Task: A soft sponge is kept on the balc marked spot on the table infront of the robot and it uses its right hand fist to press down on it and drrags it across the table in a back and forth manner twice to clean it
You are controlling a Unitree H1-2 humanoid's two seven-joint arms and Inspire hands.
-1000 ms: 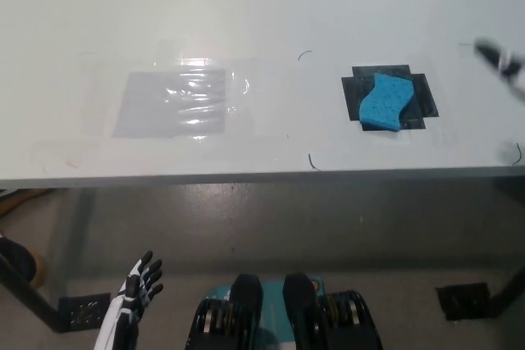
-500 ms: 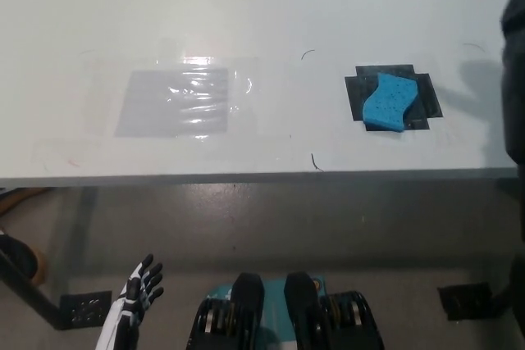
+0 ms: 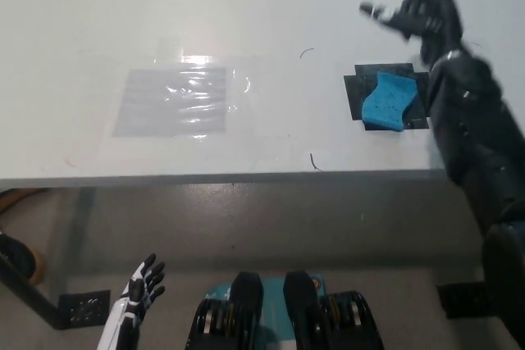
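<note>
Blue sponge lies below the right hand's fingers — apart.

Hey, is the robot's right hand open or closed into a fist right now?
Closed. The black right hand hangs beyond the blue sponge with its fingers curled, blurred, holding nothing.
</note>
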